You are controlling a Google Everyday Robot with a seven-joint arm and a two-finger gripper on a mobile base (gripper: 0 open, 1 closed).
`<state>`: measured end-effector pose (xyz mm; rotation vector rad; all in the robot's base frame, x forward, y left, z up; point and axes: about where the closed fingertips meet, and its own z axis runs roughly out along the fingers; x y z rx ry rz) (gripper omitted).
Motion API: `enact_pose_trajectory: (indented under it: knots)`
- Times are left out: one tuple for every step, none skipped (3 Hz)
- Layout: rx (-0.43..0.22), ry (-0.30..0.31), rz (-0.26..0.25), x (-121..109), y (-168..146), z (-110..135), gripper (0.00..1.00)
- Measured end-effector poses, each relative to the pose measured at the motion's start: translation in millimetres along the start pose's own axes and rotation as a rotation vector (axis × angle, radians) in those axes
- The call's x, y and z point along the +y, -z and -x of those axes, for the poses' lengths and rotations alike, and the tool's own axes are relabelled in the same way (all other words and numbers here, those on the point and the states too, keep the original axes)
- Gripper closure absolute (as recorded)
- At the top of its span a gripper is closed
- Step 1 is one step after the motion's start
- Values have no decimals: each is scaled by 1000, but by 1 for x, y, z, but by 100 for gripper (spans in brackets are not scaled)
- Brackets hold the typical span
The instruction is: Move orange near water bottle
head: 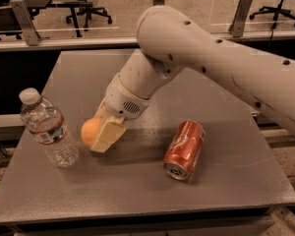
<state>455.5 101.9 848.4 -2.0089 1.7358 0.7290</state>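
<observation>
The orange (88, 130) is at the opening fingers of the gripper (97, 134), low over the desk (137, 193). The water bottle (46, 129) is noted upright at nine o'clock, just beside.
</observation>
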Motion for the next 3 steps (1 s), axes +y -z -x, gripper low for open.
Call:
enact_pose_trajectory:
  knots:
    - [7,-7,-8,-1,-3,-3,20]
    - [8,-4,-7,0,-4,-2,0]
    - [8,-4,-7,0,-4,-2,0]
